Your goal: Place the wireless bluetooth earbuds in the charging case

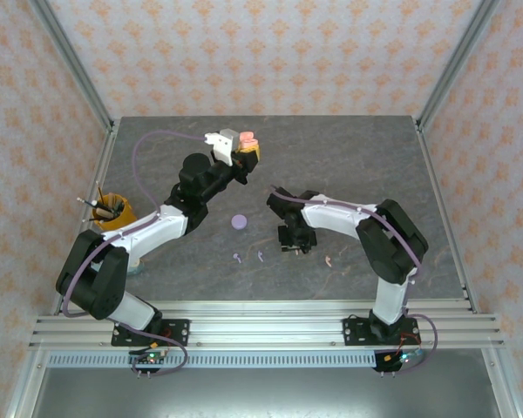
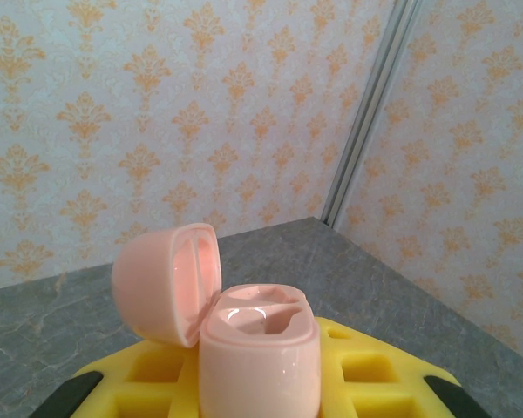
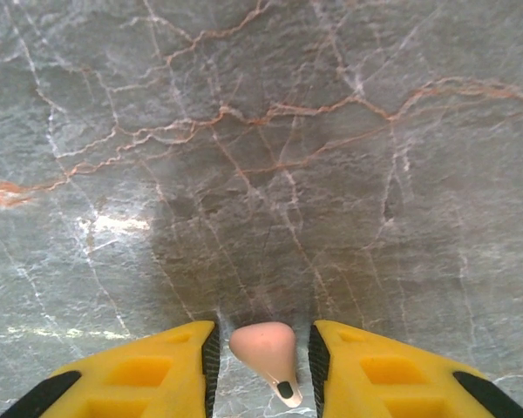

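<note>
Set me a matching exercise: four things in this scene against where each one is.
1 pink charging case
2 pink earbud, right wrist view
3 purple case
4 orange cup

A between the right end effector's fingers
B at the table's left edge
C lying mid-table
D lid open, in the left end effector

Pairs: 1-D, 2-A, 3-C, 4-B
</note>
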